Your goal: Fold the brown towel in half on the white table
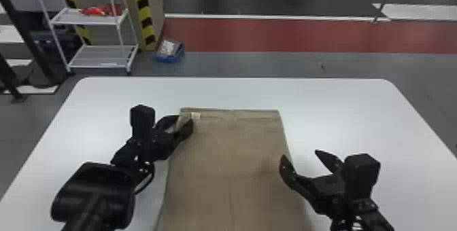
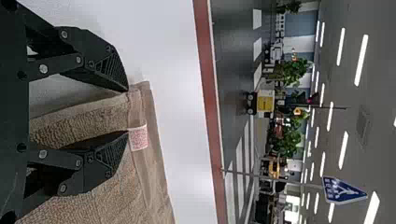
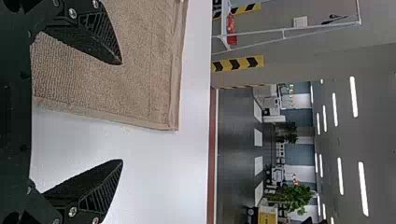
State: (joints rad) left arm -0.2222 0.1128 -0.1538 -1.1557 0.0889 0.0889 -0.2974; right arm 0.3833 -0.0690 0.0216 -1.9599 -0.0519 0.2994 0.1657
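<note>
The brown towel (image 1: 231, 159) lies flat on the white table (image 1: 326, 104), its far edge straight and a small white tag near the far left corner. My left gripper (image 1: 180, 124) stands open at that corner, its fingers on either side of the towel's left edge. In the left wrist view my left gripper (image 2: 128, 111) has the towel (image 2: 140, 170) rising between its parted fingers. My right gripper (image 1: 302, 159) is open over the towel's right edge, nearer than the far corner. In the right wrist view, one finger of my right gripper (image 3: 122, 112) is above the towel (image 3: 140, 93), the other above bare table.
Beyond the table's far edge stand a white rack (image 1: 102, 55) with red items on its upper shelf and a blue box (image 1: 170, 51) on the floor. White tabletop surrounds the towel at its left, right and far sides.
</note>
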